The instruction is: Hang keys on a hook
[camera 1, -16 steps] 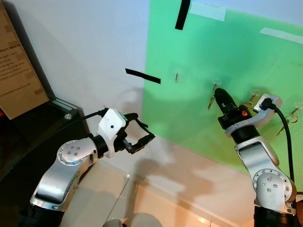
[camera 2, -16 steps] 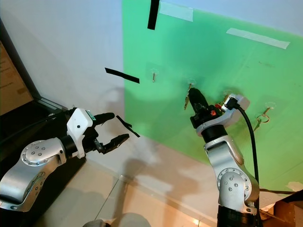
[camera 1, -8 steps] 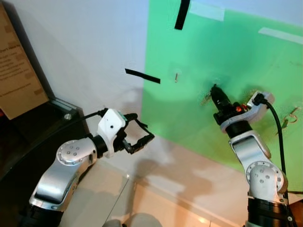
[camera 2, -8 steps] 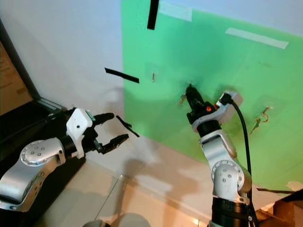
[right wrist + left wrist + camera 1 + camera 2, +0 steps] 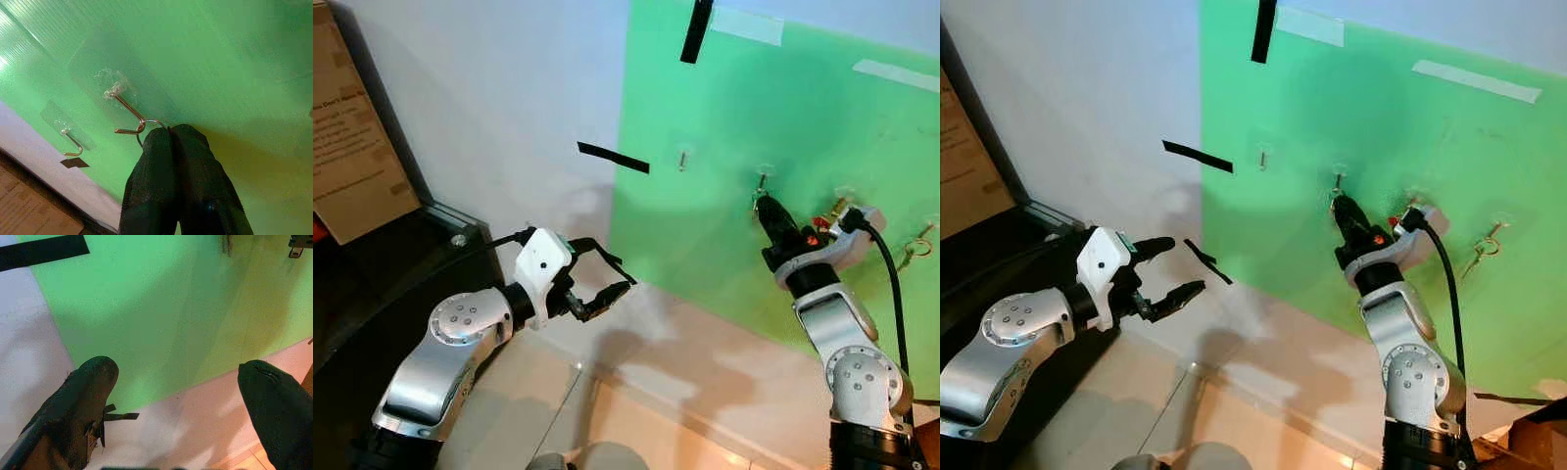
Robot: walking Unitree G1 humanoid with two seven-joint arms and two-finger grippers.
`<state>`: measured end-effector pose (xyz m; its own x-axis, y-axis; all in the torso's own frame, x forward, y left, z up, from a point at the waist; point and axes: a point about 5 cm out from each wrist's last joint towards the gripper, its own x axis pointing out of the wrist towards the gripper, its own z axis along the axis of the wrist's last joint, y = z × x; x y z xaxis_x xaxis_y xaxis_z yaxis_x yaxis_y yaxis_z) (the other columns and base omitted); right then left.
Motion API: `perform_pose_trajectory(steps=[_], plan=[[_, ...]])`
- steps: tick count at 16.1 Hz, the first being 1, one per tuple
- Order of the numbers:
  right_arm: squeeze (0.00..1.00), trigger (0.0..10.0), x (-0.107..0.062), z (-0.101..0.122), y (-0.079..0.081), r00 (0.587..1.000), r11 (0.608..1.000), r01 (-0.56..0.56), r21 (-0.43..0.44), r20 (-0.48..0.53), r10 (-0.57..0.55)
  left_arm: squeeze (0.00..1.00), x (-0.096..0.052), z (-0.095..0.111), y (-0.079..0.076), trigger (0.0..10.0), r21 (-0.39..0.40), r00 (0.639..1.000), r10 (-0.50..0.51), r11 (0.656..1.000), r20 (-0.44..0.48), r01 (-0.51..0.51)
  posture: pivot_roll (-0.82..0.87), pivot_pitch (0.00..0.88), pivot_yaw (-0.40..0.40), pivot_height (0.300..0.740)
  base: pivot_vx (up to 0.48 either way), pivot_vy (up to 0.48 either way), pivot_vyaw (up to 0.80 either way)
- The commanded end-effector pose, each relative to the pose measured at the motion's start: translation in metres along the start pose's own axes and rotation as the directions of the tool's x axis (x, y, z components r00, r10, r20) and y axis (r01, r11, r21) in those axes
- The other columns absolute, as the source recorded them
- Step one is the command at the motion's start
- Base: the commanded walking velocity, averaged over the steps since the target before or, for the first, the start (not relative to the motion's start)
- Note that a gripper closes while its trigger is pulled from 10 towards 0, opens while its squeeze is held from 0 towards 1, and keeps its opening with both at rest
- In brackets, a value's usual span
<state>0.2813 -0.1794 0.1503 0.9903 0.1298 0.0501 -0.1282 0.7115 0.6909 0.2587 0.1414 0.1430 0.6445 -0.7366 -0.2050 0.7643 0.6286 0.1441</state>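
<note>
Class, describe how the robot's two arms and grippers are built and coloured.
Both arms are silver metal with round bolted joints. The left gripper has a white housing and two long black fingers. The right gripper has black fingers, a red-orange mark and a white wrist block. A black cable runs to each wrist.

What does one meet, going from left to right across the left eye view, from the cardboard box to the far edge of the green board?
Cardboard box → left gripper, open → black tape strip → empty hook → right gripper at the next hook → keys hanging near the right edge.
</note>
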Motion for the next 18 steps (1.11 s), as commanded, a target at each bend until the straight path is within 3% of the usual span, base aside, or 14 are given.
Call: perform_pose_trajectory(steps=[1, 6, 7, 8, 9, 11, 14, 16, 18], plan=[[0.00, 10.0, -0.007, 0.001, -0.016, 0.996, 0.996, 0.085, -0.005, -0.002, -0.085, 0.35, 0.002, 0.005, -0.001, 10.0, 0.014, 1.000, -0.018, 1.000, 0.010, 0.017, 0.07, 0.000, -0.053, 0.740, 0.000, 0.000, 0.00], [0.00, 10.0, -0.002, -0.002, -0.009, 0.998, 0.998, 0.052, -0.034, -0.020, -0.052, 0.35, 0.004, 0.007, -0.001, 10.0, 0.016, 1.000, -0.017, 1.000, 0.016, 0.017, 0.07, 0.000, -0.055, 0.740, 0.000, 0.000, 0.00], [0.41, 10.0, -0.001, -0.005, -0.008, 0.998, 0.997, 0.042, -0.060, -0.037, -0.045, 0.35, 0.004, 0.008, 0.000, 10.0, 0.010, 0.999, -0.010, 1.000, 0.031, 0.009, 0.07, 0.000, -0.059, 0.740, 0.000, 0.000, 0.00], [0.41, 10.0, -0.002, -0.006, -0.008, 0.998, 0.997, 0.042, -0.071, -0.042, -0.046, 0.35, 0.004, 0.009, 0.000, 10.0, 0.008, 0.999, -0.007, 1.000, 0.037, 0.007, 0.07, 0.000, -0.059, 0.740, 0.000, 0.000, 0.00], [1.00, 10.0, -0.003, -0.009, -0.008, 0.999, 0.995, 0.022, -0.097, -0.045, -0.027, 0.35, 0.004, 0.011, 0.001, 10.0, -0.001, 0.999, 0.001, 1.000, 0.053, -0.001, 0.07, 0.000, -0.062, 0.740, 0.000, 0.000, 0.00], [1.00, 10.0, -0.005, -0.010, -0.005, 0.999, 0.996, -0.017, -0.090, -0.041, 0.013, 0.35, 0.004, 0.012, 0.001, 10.0, -0.013, 0.998, 0.010, 1.000, 0.069, -0.009, 0.07, 0.000, -0.063, 0.740, 0.000, 0.000, 0.00], [1.00, 10.0, -0.013, -0.012, 0.000, 0.996, 0.982, -0.084, -0.169, -0.033, 0.080, 0.35, 0.004, 0.013, 0.002, 10.0, -0.037, 0.996, 0.020, 0.999, 0.089, -0.016, 0.07, 0.000, -0.062, 0.740, 0.000, 0.000, 0.00], [1.00, 10.0, -0.020, -0.002, 0.008, 0.984, 0.979, -0.142, -0.147, 0.083, 0.155, 0.35, 0.004, 0.012, 0.002, 10.0, -0.045, 0.995, 0.030, 0.999, 0.092, -0.026, 0.06, 0.000, -0.060, 0.740, 0.000, 0.000, 0.00], [1.00, 10.0, -0.022, 0.001, 0.010, 0.977, 0.970, -0.167, -0.179, 0.100, 0.187, 0.35, 0.003, 0.011, 0.004, 10.0, -0.048, 0.993, 0.063, 0.997, 0.098, -0.059, 0.07, 0.000, -0.059, 0.740, 0.000, 0.000, 0.00]])
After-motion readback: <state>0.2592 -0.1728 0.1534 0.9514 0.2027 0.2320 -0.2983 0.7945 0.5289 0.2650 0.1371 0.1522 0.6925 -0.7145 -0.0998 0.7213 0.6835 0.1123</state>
